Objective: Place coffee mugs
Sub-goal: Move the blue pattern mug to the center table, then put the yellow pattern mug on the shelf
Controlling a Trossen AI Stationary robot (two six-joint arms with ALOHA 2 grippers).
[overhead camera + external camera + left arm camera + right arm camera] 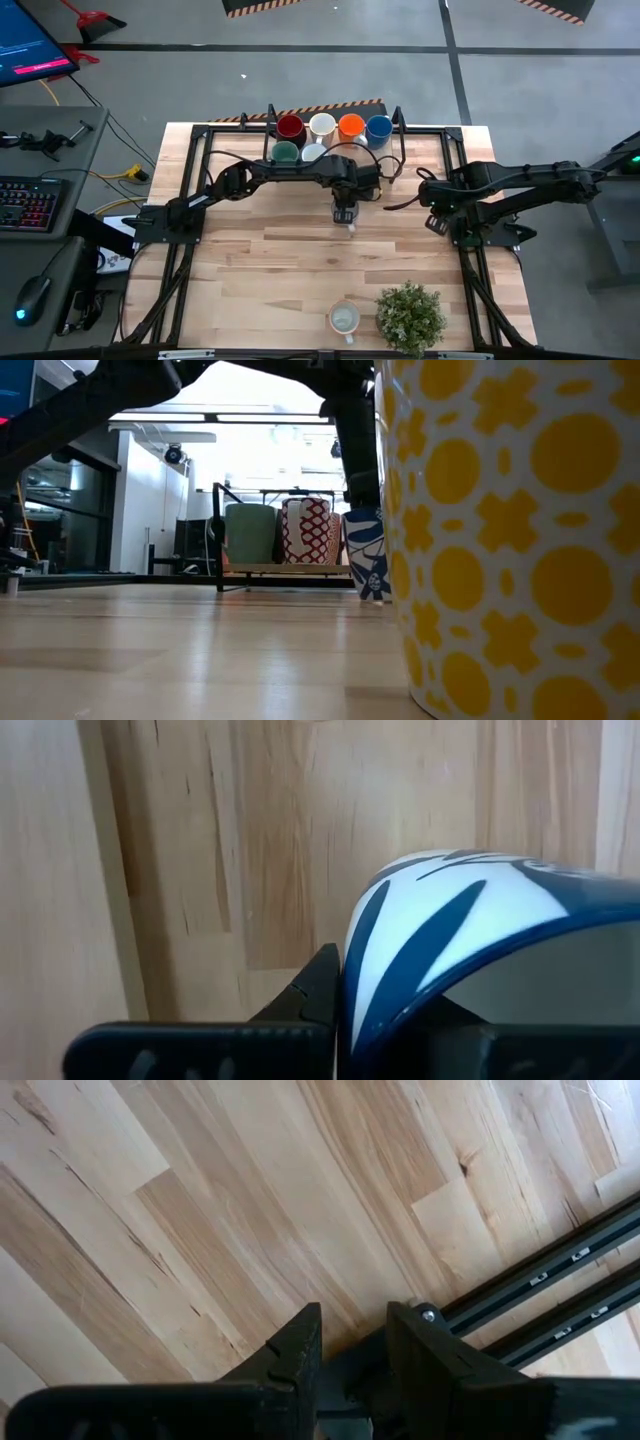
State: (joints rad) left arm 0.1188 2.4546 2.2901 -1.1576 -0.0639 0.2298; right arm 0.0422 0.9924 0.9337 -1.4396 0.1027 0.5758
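From above you see your left gripper [344, 214] near mid-table, clamped on a mug too small to read there — its wrist view shows that mug [470, 960] as white with blue leaf strokes and a blue rim, pinched at the wall by a dark finger [315, 990]. Only the low view shows the yellow-patterned mug [520, 540] up close, with a green and a red-patterned mug before a bright room. Six mugs [330, 135] sit at the far edge of the pale plank table [250, 270]; your right gripper [350, 1350] — fingers slightly apart, empty — waits at the right rail.
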